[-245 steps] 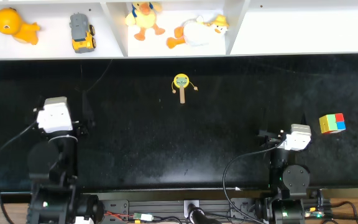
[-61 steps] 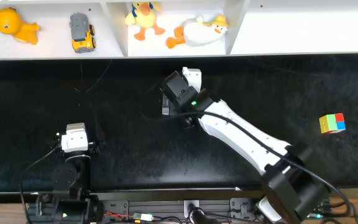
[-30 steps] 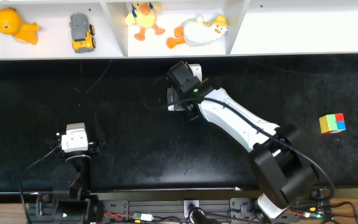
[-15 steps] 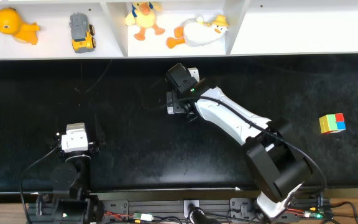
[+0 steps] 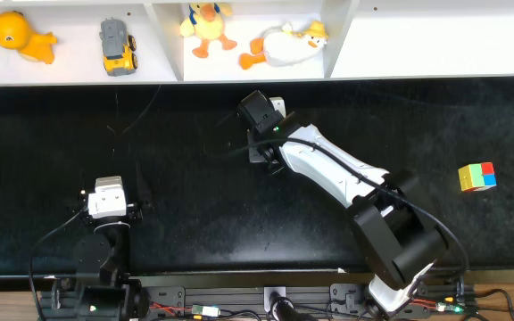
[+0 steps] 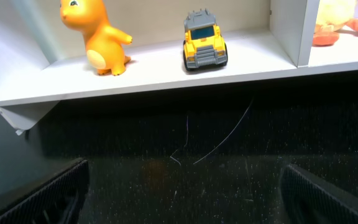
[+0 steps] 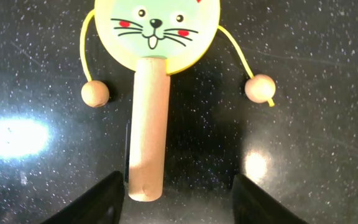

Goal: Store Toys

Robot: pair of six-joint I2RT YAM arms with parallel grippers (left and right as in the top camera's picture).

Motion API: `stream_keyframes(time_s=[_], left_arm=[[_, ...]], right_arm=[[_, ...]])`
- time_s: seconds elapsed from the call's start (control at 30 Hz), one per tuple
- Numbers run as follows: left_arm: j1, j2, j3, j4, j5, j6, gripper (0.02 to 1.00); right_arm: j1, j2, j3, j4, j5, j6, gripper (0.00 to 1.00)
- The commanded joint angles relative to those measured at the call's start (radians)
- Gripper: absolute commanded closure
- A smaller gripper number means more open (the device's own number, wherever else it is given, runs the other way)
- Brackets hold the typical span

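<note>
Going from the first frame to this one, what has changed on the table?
The right gripper left its corner and reached across to the rattle drum, its jaws now open either side of the handle, nothing grasped yet. The left gripper drew back toward its base. The colour cube and the shelf toys stayed put.

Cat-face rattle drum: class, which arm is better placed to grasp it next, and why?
Right, most likely. The right gripper, open, hangs over the rattle drum, straddling its handle. The left gripper sits far off near its base, facing the shelf.
</note>
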Motion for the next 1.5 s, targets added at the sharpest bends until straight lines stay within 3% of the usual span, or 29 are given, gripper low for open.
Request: stream_keyframes(time_s=[0.03, 0.13, 0.33, 0.8, 1.13, 1.5], left_arm=[[-0.007, -0.010, -0.004, -0.002, 0.010, 0.014, 0.020], [-0.007, -0.010, -0.004, -0.002, 0.010, 0.014, 0.020], [-0.007, -0.010, -0.004, -0.002, 0.010, 0.014, 0.020], [-0.007, -0.010, -0.004, -0.002, 0.010, 0.014, 0.023], [-0.007, -0.010, -0.004, -0.002, 0.010, 0.014, 0.020], [-0.007, -0.010, -0.004, -0.002, 0.010, 0.014, 0.020]], right_arm=[[0.011, 0.013, 0.031, 0.005, -0.003, 0.004, 0.518], [0.011, 0.013, 0.031, 0.008, -0.003, 0.004, 0.597], [0.012, 0.013, 0.031, 0.038, -0.004, 0.005, 0.658], [0.012, 0.013, 0.031, 0.045, -0.007, 0.005, 0.956], [0.016, 0.013, 0.031, 0.037, -0.003, 0.014, 0.958], [0.018, -0.050, 0.031, -0.032, 0.095, 0.016, 0.958]])
